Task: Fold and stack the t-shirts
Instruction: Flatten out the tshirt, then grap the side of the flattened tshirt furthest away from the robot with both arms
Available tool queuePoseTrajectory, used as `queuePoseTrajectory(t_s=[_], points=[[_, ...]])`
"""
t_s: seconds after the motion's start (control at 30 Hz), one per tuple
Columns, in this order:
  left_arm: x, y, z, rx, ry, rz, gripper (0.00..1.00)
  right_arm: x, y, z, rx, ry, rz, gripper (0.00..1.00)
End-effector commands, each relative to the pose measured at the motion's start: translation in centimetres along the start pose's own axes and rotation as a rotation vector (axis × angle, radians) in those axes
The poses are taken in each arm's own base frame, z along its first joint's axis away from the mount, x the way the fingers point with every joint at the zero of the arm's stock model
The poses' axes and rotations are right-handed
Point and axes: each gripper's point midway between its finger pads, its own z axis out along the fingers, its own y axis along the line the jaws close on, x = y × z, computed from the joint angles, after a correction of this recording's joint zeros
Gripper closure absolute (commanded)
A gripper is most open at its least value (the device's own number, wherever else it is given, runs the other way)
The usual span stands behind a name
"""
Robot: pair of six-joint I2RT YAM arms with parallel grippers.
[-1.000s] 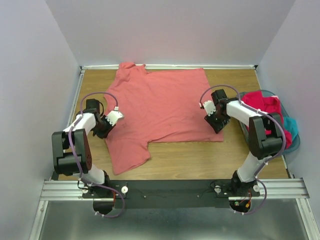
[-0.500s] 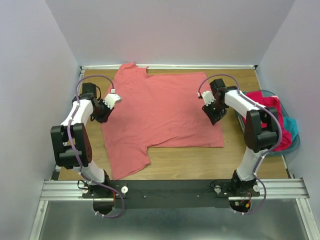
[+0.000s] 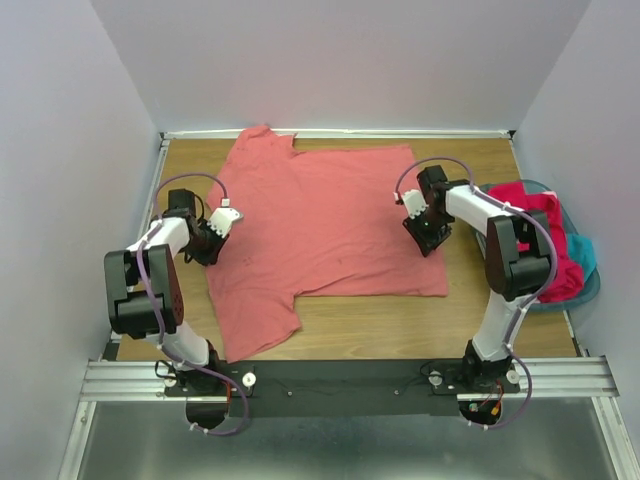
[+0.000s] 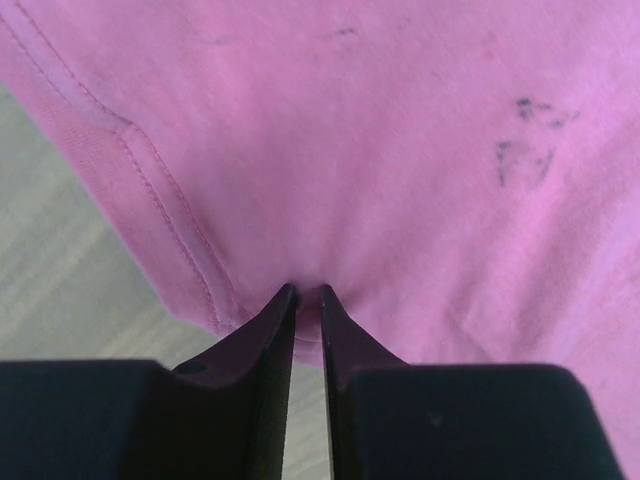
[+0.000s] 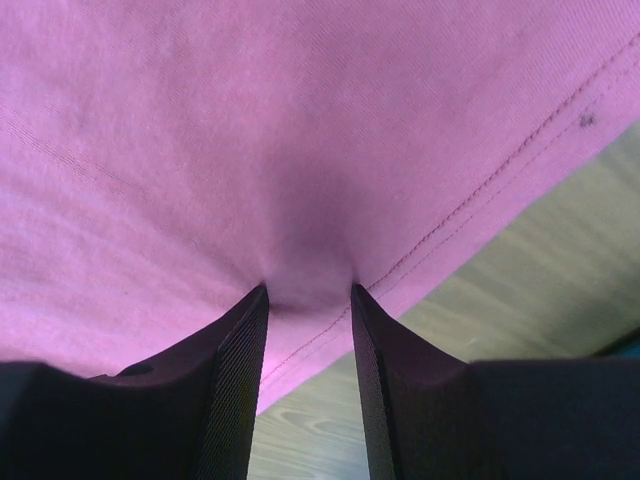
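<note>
Early stage by my read; salmon-pink t-shirt point(image 3: 325, 225) lies spread open and mostly flat over the centre of the table point(image 3: 400, 320), no fold in it yet, no stack anywhere; one sleeve trails toward the lower left of the top view; magenta-red t-shirt point(image 3: 530, 215) and teal t-shirt point(image 3: 583, 255) sit bunched and unfolded in the basket point(image 3: 590, 287) at the right edge of the frame, so every fold and all the stacking is left to do; left gripper point(image 3: 222, 222) is at the pink shirt's left edge, mid-left of the top view; in the left wrist view its fingers point(image 4: 270, 340) are almost together with a thin pinch of cloth caught between the tips, just inside the stitched hem, bare wood beyond the hem at lower left; right gripper point(image 3: 412, 205) is at the shirt's right edge, right of centre; in the right wrist view its fingers point(image 5: 235, 360) stand a narrow gap apart with a pucker of cloth drawn down between them, hem running diagonally just to the right, wood at lower right; both are on the pink shirt at opposite side edges
</note>
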Motion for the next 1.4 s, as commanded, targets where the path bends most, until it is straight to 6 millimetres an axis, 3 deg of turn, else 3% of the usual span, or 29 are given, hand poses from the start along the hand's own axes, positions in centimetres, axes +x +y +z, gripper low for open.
queuePoseTrajectory(t_s=[0.0,0.2,0.3,0.43,0.47,0.5,0.6,0.73,0.87,1.13,1.37], points=[[5.6,-3.8,0.1,0.072,0.136,-0.024,0.79,3.4,1.7,0.8,-0.042,0.066,-0.012,0.53],[6.4,-5.0,-1.4,0.072,0.151,-0.009,0.80,5.5,3.3,-0.9,-0.088,0.077,-0.029,0.53],[5.9,-5.4,-2.2,0.098,0.143,0.000,0.80,5.0,3.0,-2.2,-0.066,0.047,-0.034,0.53],[2.7,-5.2,-3.6,0.142,0.049,0.018,0.79,0.8,1.1,-4.6,-0.040,-0.083,-0.001,0.49],[1.9,-5.0,-3.8,0.149,0.030,0.020,0.78,-1.7,0.1,-5.9,-0.020,-0.147,0.019,0.49],[1.0,-4.6,-4.0,0.151,0.007,0.015,0.76,-2.7,-0.4,-6.2,-0.019,-0.168,0.031,0.48],[-3.7,-1.5,-5.2,0.094,-0.100,0.015,0.70,-6.1,-1.6,-6.9,-0.025,-0.232,0.052,0.48],[-6.1,1.5,-4.4,0.041,-0.144,-0.017,0.69,-7.7,-2.2,-5.0,-0.049,-0.217,0.075,0.48],[-5.7,3.2,-2.1,0.018,-0.114,-0.058,0.69,-7.3,-2.0,-2.5,-0.074,-0.161,0.087,0.49],[-3.3,2.8,0.2,0.011,-0.061,-0.077,0.69,-6.3,-1.8,-0.3,-0.083,-0.124,0.096,0.49],[-1.3,2.0,0.7,0.005,-0.007,-0.074,0.70,-3.5,-1.3,1.9,-0.079,-0.038,0.078,0.49]])
